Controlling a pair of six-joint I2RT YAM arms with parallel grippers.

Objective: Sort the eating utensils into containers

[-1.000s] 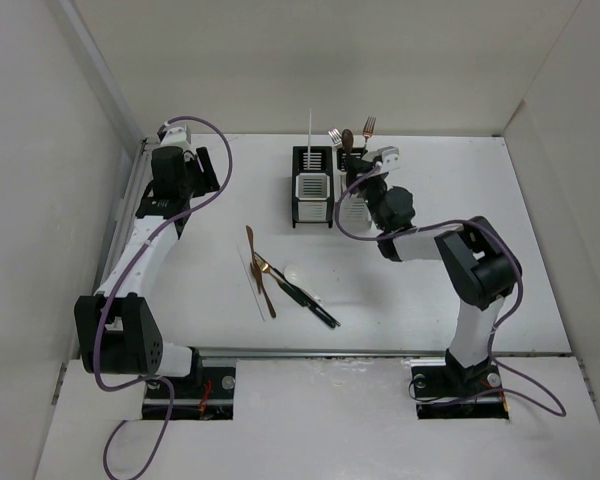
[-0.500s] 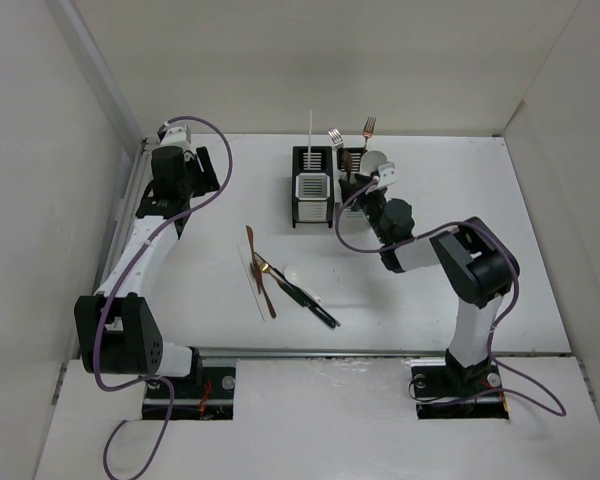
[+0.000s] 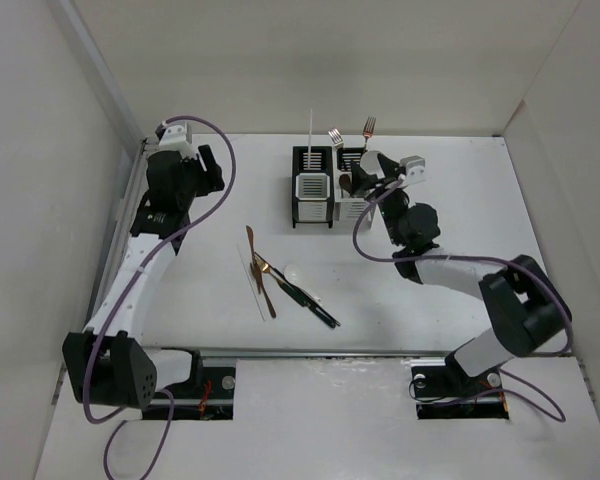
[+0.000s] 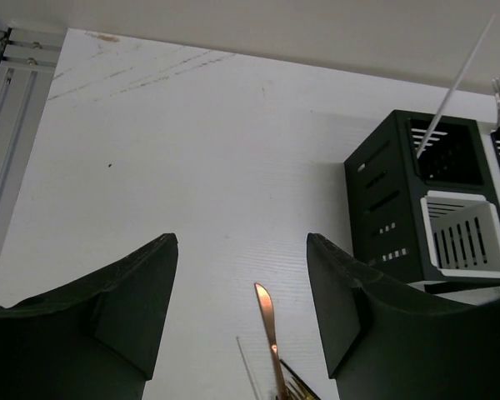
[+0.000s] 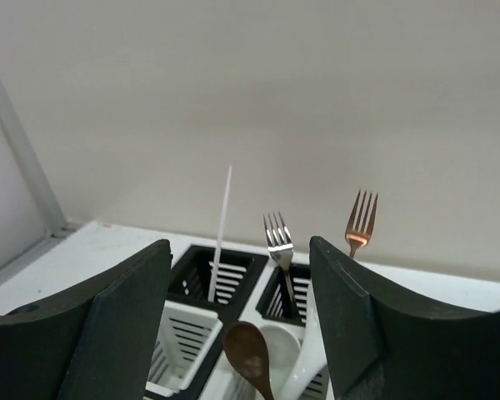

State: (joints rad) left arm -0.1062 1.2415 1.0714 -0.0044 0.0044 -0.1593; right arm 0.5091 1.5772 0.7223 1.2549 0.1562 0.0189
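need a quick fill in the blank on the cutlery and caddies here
1. The lone chopstick standing in the caddies is ____ in colour.
2. Next to the silver fork stands a fork coloured ____.
3. The left gripper and right gripper both have jaws standing ____.
4. The loose utensils lie on the ____.
Missing words: white, copper, open, table.

Light: bright, even and diffuse, from overhead. The white table (image 3: 220,220) reads pale with mild glare and no hard hotspots.
Shadows: soft and short beside the caddies (image 3: 313,190).
Top view: sharp throughout.
Wrist views: left gripper (image 4: 242,250) dark, underexposed, soft-edged; table ahead of it crisp. Right gripper (image 5: 239,250) likewise dark and soft; forks (image 5: 361,218) beyond it sharp.
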